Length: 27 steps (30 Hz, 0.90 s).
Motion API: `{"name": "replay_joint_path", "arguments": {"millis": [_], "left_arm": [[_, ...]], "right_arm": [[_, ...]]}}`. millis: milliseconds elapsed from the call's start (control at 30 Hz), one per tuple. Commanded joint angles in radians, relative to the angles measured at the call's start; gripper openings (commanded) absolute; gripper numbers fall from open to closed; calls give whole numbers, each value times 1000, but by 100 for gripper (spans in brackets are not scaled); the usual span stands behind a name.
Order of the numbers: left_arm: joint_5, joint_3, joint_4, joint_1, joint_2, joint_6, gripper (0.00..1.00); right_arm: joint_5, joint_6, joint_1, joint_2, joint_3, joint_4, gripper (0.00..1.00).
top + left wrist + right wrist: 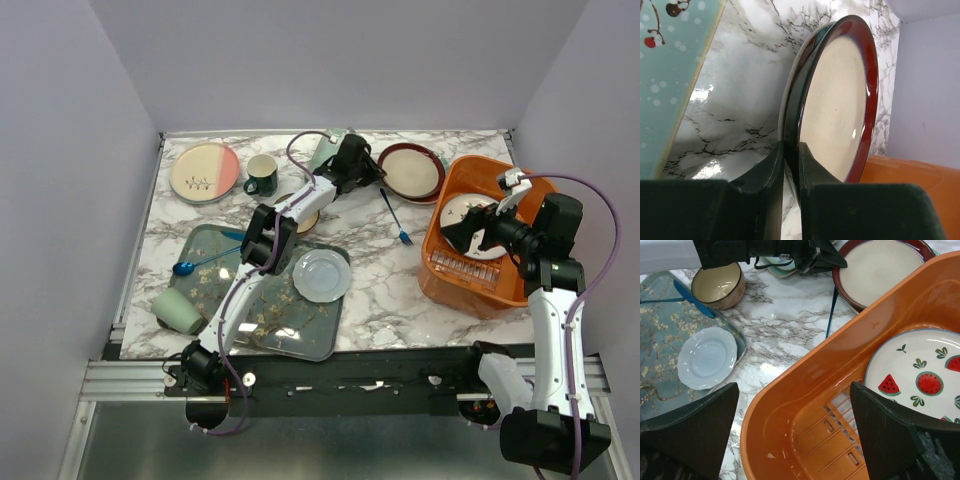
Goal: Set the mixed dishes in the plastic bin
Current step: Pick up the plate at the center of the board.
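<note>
The teal-and-red plate (412,172) (835,100) lies at the back of the table, just left of the orange plastic bin (505,275) (805,390). My left gripper (376,171) (791,147) is shut on the plate's near rim, one finger on each side. My right gripper (470,232) (793,387) hangs open over the bin with nothing between its fingers. Inside the bin lies the white plate with red wedges (462,212) (920,375). The cream-and-pink plate (205,171), dark green mug (262,175), brown bowl (717,285), mint dish (670,60) and pale green cup (180,310) stand on the table.
A dark floral tray (262,318) lies at the front left with a small pale blue plate (321,275) on it. A blue spoon (195,265) rests on the tray's far left side. A blue fork (395,215) lies on the marble between the left arm and the bin.
</note>
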State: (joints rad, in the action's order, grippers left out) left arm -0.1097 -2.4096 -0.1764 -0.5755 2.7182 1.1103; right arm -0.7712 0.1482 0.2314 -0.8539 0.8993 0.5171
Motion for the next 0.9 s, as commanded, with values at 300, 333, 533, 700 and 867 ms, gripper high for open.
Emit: {"name": "replay_joint_path", "arguments": {"millis": [300, 333, 533, 700, 867], "left_arm": [[-90, 156, 149, 34, -176, -3, 0], [-93, 158, 150, 34, -182, -3, 0], [-111, 161, 156, 39, -195, 0, 0], [-122, 178, 170, 43, -209, 9, 0], [-133, 184, 195, 49, -221, 29, 0]], "right_arm": [[6, -9, 11, 18, -10, -15, 100], [7, -9, 11, 16, -10, -15, 100], [6, -9, 13, 16, -10, -17, 100], [6, -10, 13, 18, -11, -15, 100], [4, -9, 14, 18, -11, -17, 100]]}}
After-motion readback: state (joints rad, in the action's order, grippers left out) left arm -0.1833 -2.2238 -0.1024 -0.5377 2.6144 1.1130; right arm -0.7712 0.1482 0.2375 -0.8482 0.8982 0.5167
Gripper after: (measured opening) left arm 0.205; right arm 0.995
